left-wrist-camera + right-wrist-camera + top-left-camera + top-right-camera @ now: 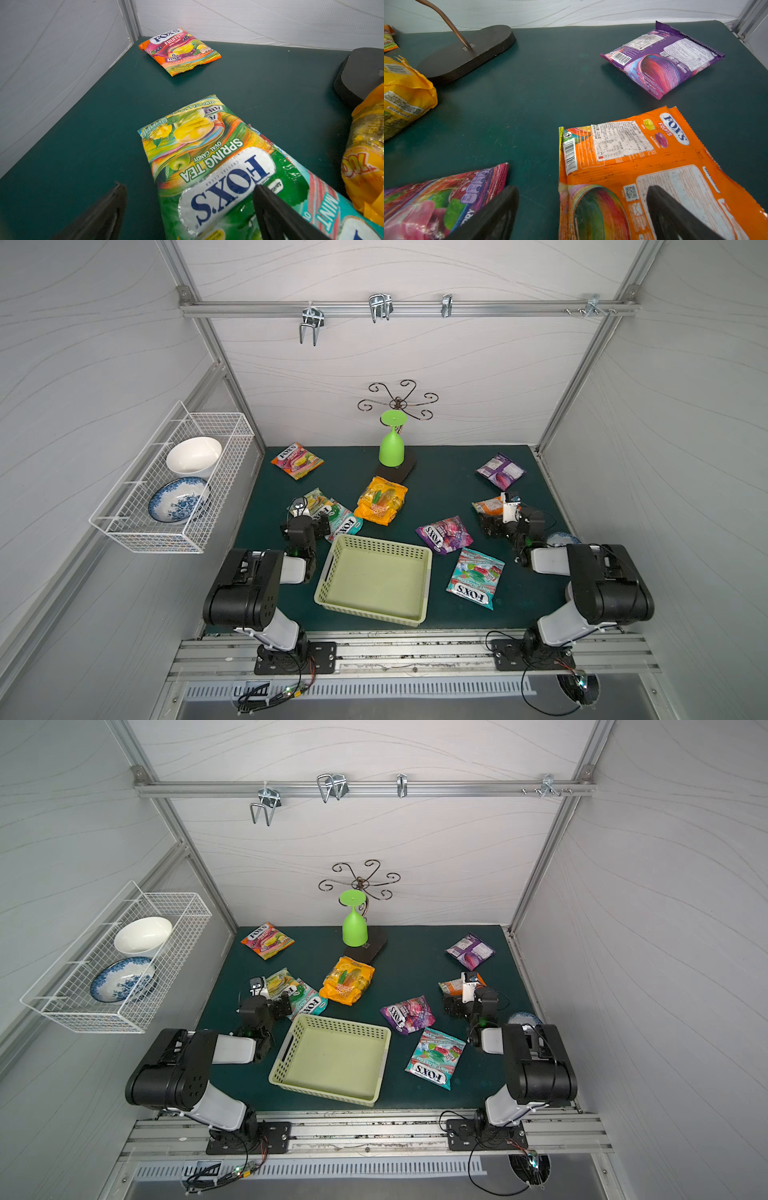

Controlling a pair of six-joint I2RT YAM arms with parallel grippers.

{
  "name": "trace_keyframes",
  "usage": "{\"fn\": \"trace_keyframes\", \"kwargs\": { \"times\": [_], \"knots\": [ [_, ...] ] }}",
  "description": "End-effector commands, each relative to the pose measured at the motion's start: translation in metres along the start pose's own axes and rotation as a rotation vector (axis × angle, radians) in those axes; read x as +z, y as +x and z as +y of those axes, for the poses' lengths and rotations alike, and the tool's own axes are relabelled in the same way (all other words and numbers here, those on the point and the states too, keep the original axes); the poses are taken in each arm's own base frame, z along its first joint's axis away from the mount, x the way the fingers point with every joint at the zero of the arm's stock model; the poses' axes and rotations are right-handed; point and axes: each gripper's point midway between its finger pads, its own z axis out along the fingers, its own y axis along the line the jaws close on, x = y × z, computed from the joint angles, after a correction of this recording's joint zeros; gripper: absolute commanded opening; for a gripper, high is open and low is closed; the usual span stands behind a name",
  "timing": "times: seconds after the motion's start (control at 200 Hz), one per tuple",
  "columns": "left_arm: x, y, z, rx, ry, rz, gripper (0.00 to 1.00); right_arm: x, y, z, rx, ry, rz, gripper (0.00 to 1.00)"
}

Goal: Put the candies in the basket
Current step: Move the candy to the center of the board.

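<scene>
The pale yellow-green basket (pixel 382 546) (pixel 332 1065) stands empty at the front middle of the green mat. Several candies lie around it: a green Spring Tea bag (pixel 199 149) (pixel 318 502) on a teal mint bag (pixel 348 526), a yellow-orange bag (pixel 382 499), an orange bag (pixel 643 158) (pixel 487 506), purple bags (pixel 444 534) (pixel 500 470), another teal bag (pixel 476 578) and a Fruits bag (pixel 296 460). My left gripper (pixel 190 188) is open low over the Spring Tea bag's near end. Over the orange bag's edge, my right gripper (pixel 582 189) is open.
An upturned green goblet (pixel 391 448) hangs on a scrolled stand with a dark base (pixel 401 472) at the back middle. A white wire rack (pixel 124 526) with two bowls hangs on the left wall. A blue-patterned dish (pixel 563 537) lies behind the right arm.
</scene>
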Motion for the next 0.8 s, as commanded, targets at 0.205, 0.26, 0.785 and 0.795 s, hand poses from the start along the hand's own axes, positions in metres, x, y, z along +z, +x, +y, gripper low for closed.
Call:
{"fn": "trace_keyframes", "kwargs": {
  "times": [0.205, 0.26, 0.785, 0.795],
  "knots": [
    [-0.001, -0.036, -0.011, 0.014, 0.057, -0.056, 0.99, -0.005, -0.033, -0.012, 0.032, 0.077, 0.003, 0.99],
    [-0.003, -0.045, -0.017, 0.031, 0.088, -0.01, 0.99, -0.009, -0.047, -0.012, 0.037, 0.092, 0.017, 0.99],
    [-0.062, -0.128, -0.057, 0.077, 0.284, 0.313, 0.98, -0.055, -0.104, 0.087, 0.107, -0.07, 0.198, 0.99],
    [-0.064, -0.128, -0.058, 0.075, 0.291, 0.321, 0.98, -0.055, -0.104, 0.092, 0.093, -0.081, 0.201, 0.99]
  ]
}}
